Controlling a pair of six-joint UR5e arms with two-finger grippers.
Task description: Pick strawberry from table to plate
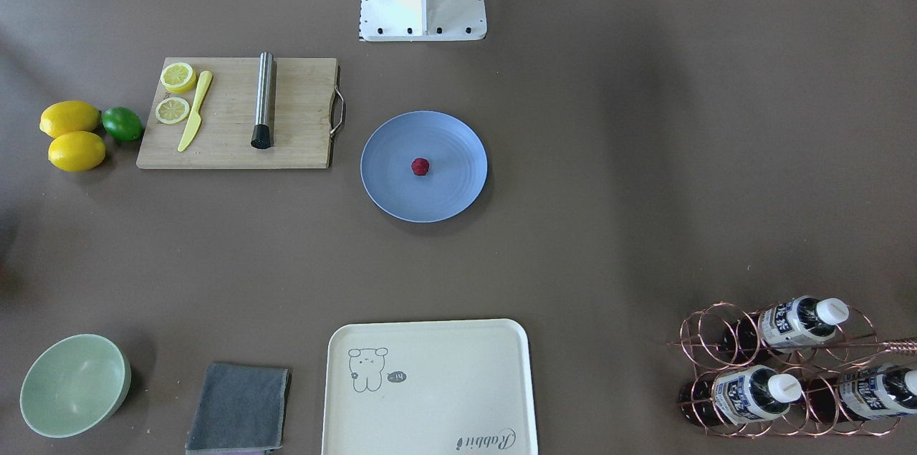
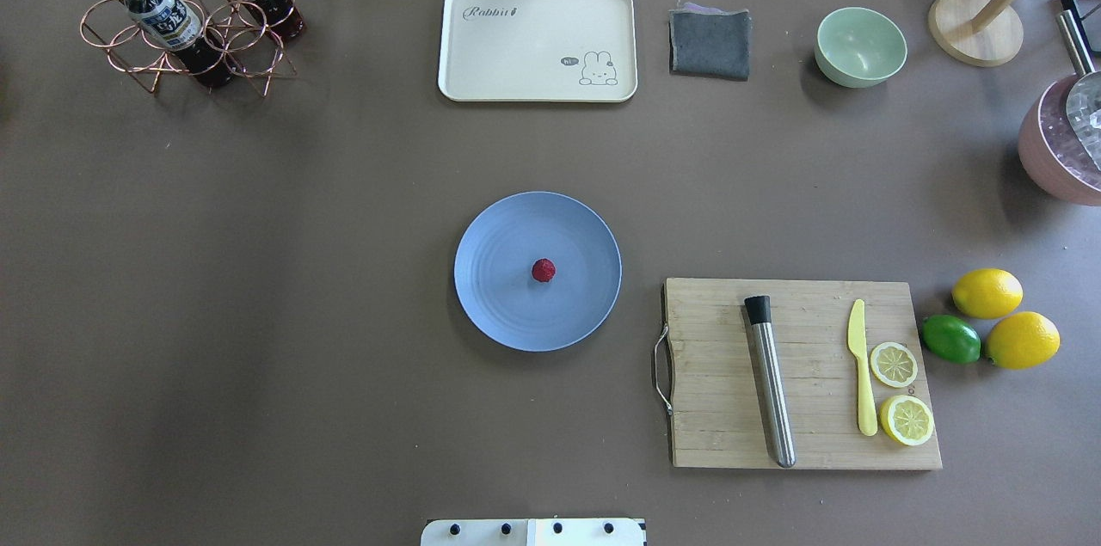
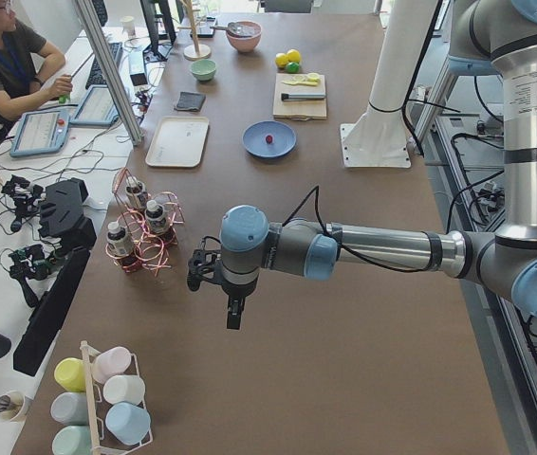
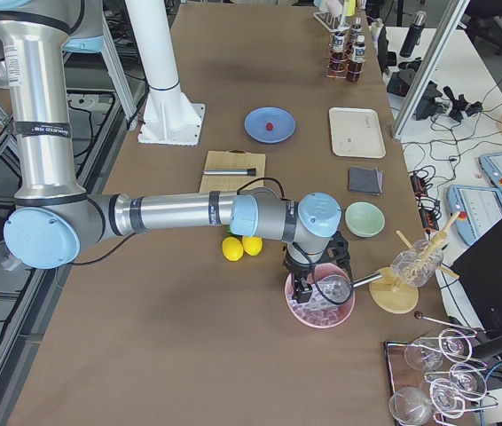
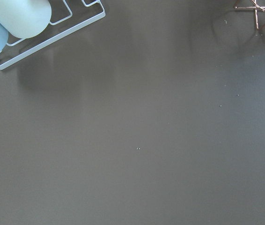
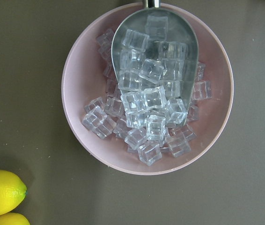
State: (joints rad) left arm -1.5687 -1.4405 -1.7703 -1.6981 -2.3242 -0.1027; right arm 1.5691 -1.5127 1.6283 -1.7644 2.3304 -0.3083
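Observation:
The small dark red strawberry (image 1: pixel 420 167) (image 2: pixel 543 270) lies near the middle of the light-blue plate (image 1: pixel 387 190) (image 2: pixel 490 305), which rests at the centre of the brown table (image 1: pixel 645 154). Neither gripper is near it. My left gripper (image 3: pixel 231 305) hangs over bare table at the left end, close to the bottle rack; I cannot tell whether it is open or shut. My right gripper (image 4: pixel 309 286) hovers over a pink bowl of ice at the right end, and its state cannot be told either. No fingers show in either wrist view.
A wooden cutting board (image 2: pixel 808 374) carries a steel rod, yellow knife and lemon slices, with lemons (image 2: pixel 987 292) and a lime beside it. A cream tray (image 2: pixel 538 43), grey cloth (image 2: pixel 710 43), green bowl (image 2: pixel 860 47), copper bottle rack (image 2: pixel 185 21) and pink ice bowl (image 6: pixel 146 89) stand around the edges.

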